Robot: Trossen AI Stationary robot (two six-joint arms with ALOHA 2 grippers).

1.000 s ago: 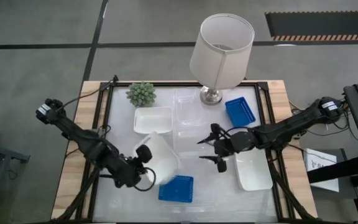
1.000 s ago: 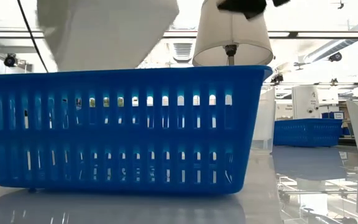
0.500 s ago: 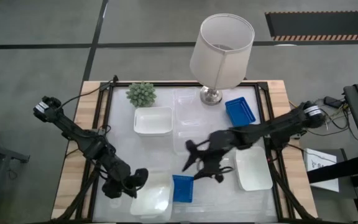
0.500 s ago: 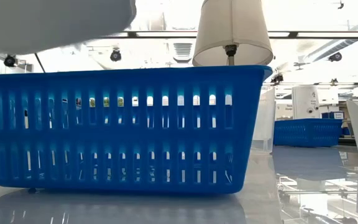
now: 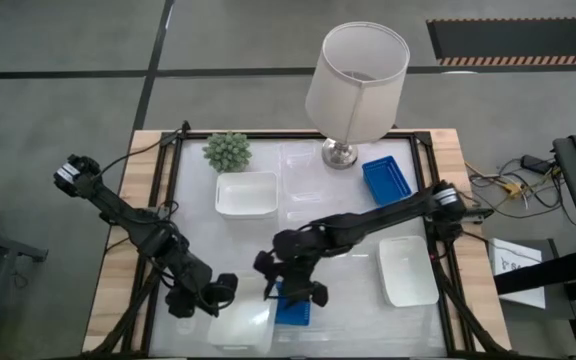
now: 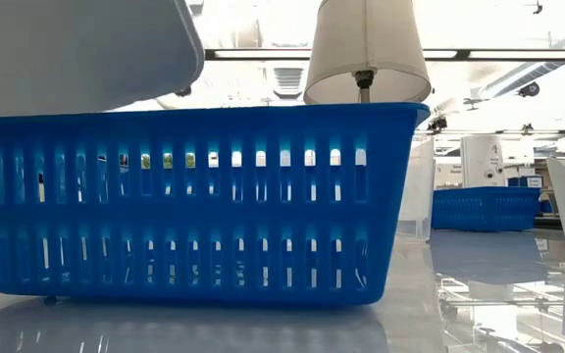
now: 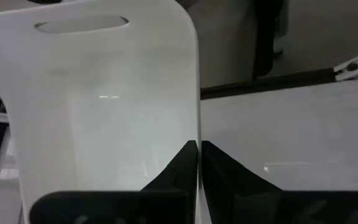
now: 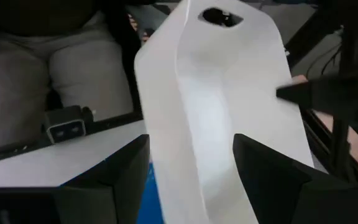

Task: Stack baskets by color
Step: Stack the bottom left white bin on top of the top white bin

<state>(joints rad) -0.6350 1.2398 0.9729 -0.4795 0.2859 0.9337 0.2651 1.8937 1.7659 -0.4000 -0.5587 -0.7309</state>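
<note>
The left gripper (image 5: 220, 291) pinches the rim of a white basket (image 5: 241, 325) at the table's near edge; it looks light, stiff and slick, best held by its rim; the right gripper (image 5: 290, 281) hangs released over the blue basket (image 5: 293, 305).

Two slim black jointed arms w/ black cabling; left gripper (image 5: 218, 292) & right gripper (image 5: 290, 287) have dark wedge-shaped fingers.

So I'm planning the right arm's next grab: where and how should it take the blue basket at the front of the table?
Probably by a long side wall, coming straight down from above. The blue basket sits upright with its mouth open upward, and the right tool already hovers over it, open. The far wall looks safest, since the white basket held by the left tool crowds the other side.
</note>
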